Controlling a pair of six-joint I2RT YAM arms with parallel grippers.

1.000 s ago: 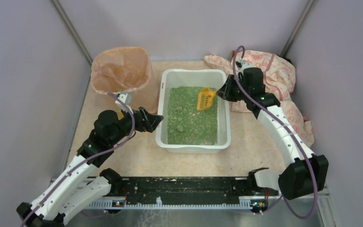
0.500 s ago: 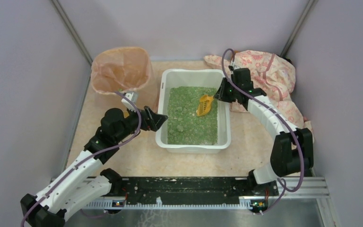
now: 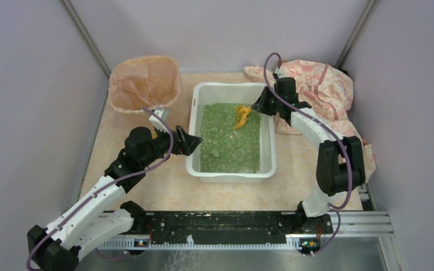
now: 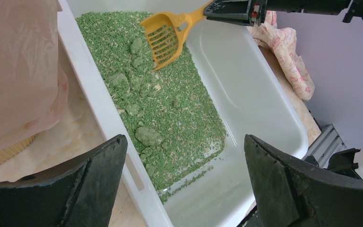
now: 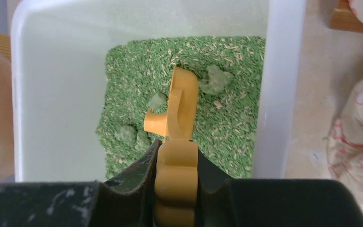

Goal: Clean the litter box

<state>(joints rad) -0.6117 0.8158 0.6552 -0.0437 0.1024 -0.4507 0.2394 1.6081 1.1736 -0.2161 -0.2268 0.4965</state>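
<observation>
Looking down from above, the litter box (image 3: 267, 148) is sitting mid-table, its long axis running straight away from the arms' bases and its short ends facing near and far. Bare table (image 3: 294, 183) is lying open on its right and near sides. A lined bin (image 3: 144, 84) is crowding its far-left corner, and a flowered cloth (image 3: 323, 84) is bunching just past its far-right corner. The left gripper (image 3: 191, 142) is hanging at the box's left rim, jaws spread wide and holding nothing. The right gripper (image 3: 255, 107) is pinching the handle of a yellow scoop (image 3: 241, 116), whose head is lying on the litter near the far end.

From the left wrist, the box is running diagonally. Green litter (image 4: 170, 94) is covering its left part and bare floor is showing along the right wall. The picture's bottom edge is cutting off the near corner.

From the right wrist, the jaws are standing narrow, clamping the scoop's handle. The scoop is showing edge-on, so its slots are hard to make out. Clumps (image 5: 216, 79) are lying beside it.
</observation>
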